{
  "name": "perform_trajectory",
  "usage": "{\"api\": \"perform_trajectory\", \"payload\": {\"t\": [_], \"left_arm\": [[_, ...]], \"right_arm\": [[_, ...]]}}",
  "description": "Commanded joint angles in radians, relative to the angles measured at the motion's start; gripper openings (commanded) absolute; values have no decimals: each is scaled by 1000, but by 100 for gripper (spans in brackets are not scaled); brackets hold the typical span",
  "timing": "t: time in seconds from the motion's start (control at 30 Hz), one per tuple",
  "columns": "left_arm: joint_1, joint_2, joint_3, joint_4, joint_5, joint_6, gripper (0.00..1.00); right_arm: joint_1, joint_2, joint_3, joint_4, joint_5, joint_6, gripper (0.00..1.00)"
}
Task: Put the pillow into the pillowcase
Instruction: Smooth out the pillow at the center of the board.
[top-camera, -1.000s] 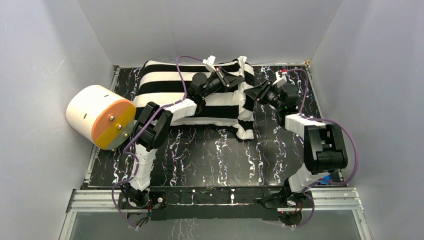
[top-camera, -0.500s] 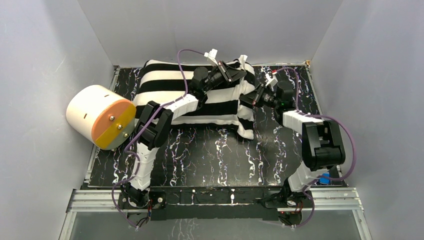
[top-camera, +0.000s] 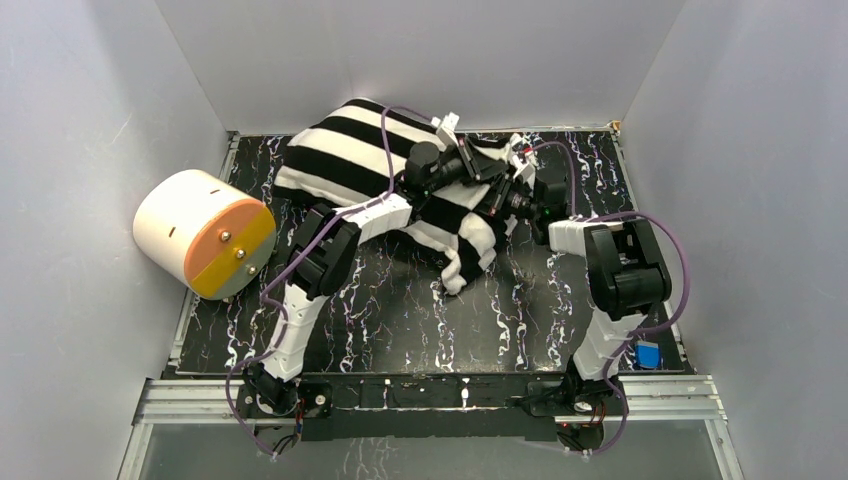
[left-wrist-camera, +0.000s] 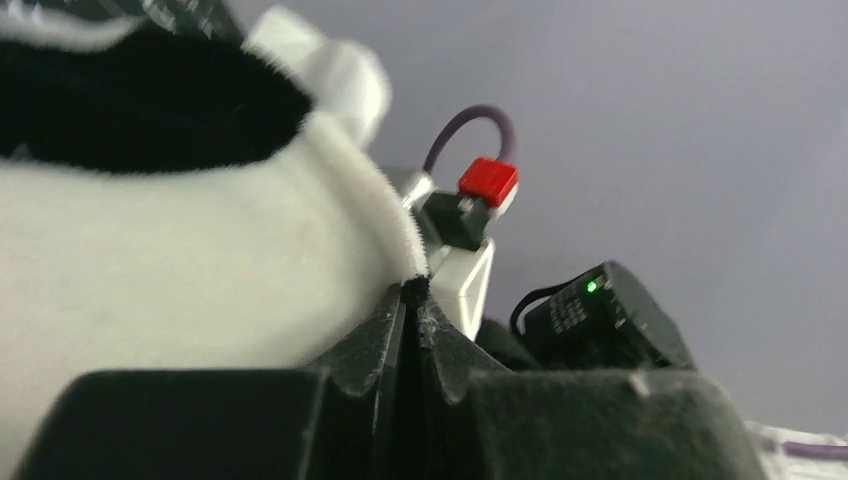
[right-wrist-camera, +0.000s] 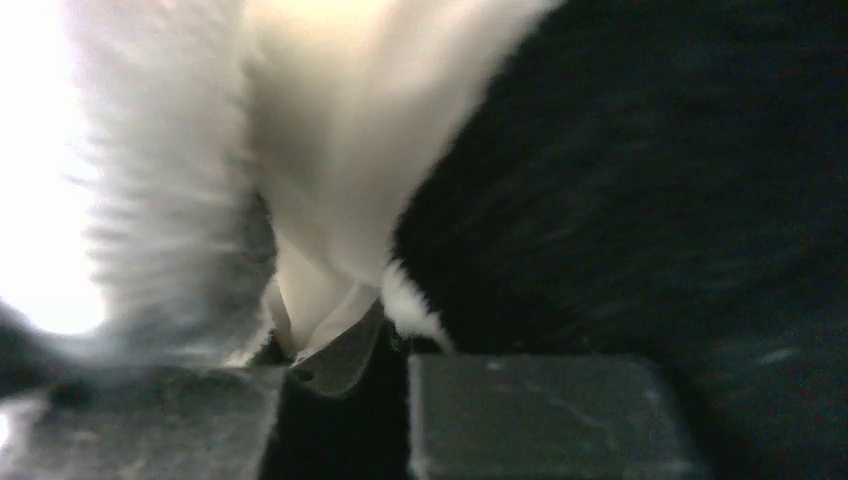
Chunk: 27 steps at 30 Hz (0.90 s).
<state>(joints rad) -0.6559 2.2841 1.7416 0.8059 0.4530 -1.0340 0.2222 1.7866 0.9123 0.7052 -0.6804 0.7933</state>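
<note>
Now, on the table (top-camera: 400, 310), the plump pillowcase (top-camera: 345, 150) sits raised at twelve o'clock, the pillow hidden, inside it I judge, with left gripper (left-wrist-camera: 410, 292) and right gripper (right-wrist-camera: 385, 335) both clamped shut on its one-o'clock hem, so next I'd lift and shake it down.

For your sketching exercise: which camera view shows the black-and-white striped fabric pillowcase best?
The top external view: nearly the whole black-and-white striped fabric pillowcase shows, bunched. Both wrist views show only close-up patches of it.
</note>
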Motion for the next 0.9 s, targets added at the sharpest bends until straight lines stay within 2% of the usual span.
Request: {"api": "perform_trajectory", "payload": {"t": [0.0,0.1,0.17,0.23,0.43,0.63,0.77,0.87], "left_arm": [[-25,-80,-75,-48,61,57,14],[-9,-212,-107,-242,34,187,37],[-10,-312,-126,-424,-45,328,46],[-14,-416,-178,-533,-114,422,50],[-82,-649,-388,-652,-289,604,56],[-166,-646,-464,-689,-468,703,57],[-209,-552,-438,-723,-596,760,58],[-219,-486,-434,-769,-671,765,57]], "right_arm": [[-58,2,-47,-137,43,-126,20],[-128,-127,-73,-283,66,-211,34],[-135,-208,-74,-365,86,-249,38],[-136,-277,-70,-435,89,-268,40],[-136,-394,-81,-616,111,-273,44],[-85,-519,-149,-686,138,-208,45],[-23,-563,-234,-612,239,-129,47],[4,-530,-267,-403,294,-71,48]]}}
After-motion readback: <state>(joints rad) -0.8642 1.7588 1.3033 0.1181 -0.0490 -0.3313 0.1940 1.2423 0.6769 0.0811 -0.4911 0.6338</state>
